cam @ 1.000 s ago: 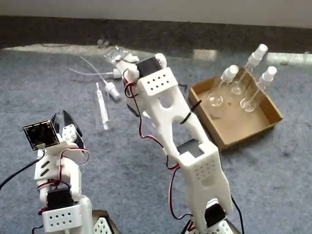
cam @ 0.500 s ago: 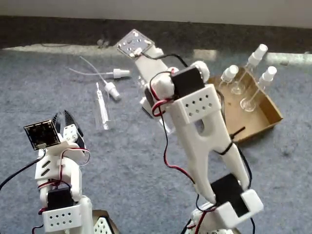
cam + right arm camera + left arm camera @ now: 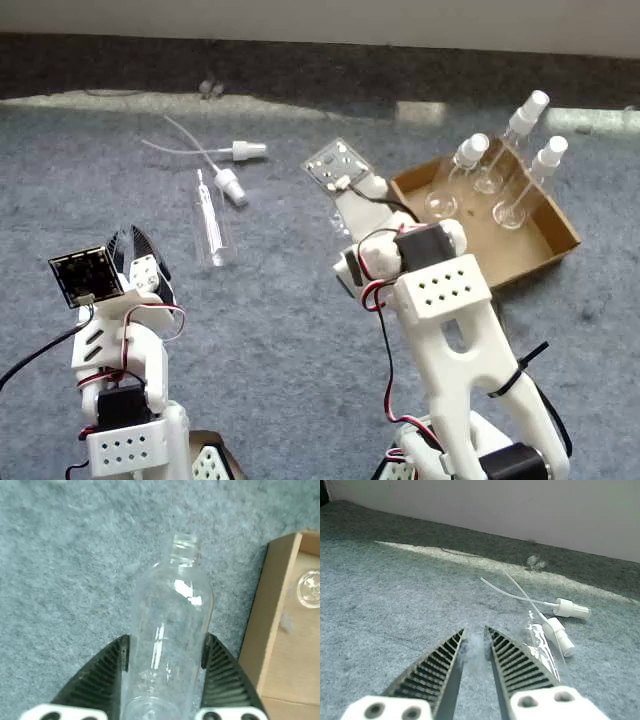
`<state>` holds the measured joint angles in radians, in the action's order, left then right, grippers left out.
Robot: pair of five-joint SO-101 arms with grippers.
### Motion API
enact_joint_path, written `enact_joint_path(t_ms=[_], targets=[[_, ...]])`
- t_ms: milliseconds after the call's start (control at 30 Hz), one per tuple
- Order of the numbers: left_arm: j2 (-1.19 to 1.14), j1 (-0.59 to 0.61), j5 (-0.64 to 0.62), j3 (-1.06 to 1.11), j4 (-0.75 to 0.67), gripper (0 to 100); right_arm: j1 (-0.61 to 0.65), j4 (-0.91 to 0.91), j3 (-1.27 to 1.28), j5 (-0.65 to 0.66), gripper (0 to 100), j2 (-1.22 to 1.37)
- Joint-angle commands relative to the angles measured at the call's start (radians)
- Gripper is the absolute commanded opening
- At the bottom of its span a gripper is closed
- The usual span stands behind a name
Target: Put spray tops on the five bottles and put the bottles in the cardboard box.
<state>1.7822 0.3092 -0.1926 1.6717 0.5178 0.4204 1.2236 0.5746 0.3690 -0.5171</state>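
Grey carpet (image 3: 250,340) covers the whole work area. The right arm (image 3: 445,300) is bent over the middle of it, w/ the cardboard box (image 3: 520,272) just beside it. Three capped bottles (image 3: 512,135) stand in the box, so two are left to do.

The right gripper (image 3: 165,640) is clamped around the bare bottle (image 3: 169,605), pads on both sides of the body and the open neck pointing away from the wrist, near the box wall (whether it touches the carpet I can't tell). A second bare bottle (image 3: 208,225) lies well apart on the carpet, w/ both spray tops (image 3: 248,150) just beyond it, tubes trailing. The left gripper (image 3: 474,630) hangs low near them, jaws a narrow gap apart, nothing between.

Judgement: this bottle needs a top before it is boxed. To do that well, keep the squeeze firm but off the neck, tilt the neck toward the left side, and hold it steady. The left gripper should take a top by its head, not the tube, feed the tube tip in first, then press straight down. Main risk is prob. the thin tube bending or missing the mouth.
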Motion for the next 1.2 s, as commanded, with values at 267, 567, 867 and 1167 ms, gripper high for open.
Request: enact_joint_path(t_ms=[267, 567, 867, 1167], targets=[[0.013, -0.022, 0.009, 0.012, -0.02, 0, -0.062, -0.291, 0.3, 0.012, 6.3, -0.059], [0.013, -0.022, 0.009, 0.013, -0.02, 0, -0.062, -0.286, 0.309, 0.014, 6.4, -0.059], [0.013, -0.022, 0.009, 0.013, -0.02, 0, -0.058, -0.285, 0.349, 0.152, 25.1, -0.068], [0.013, -0.022, 0.009, 0.013, -0.02, 0, -0.058, -0.285, 0.344, 0.199, 30.1, -0.068]])
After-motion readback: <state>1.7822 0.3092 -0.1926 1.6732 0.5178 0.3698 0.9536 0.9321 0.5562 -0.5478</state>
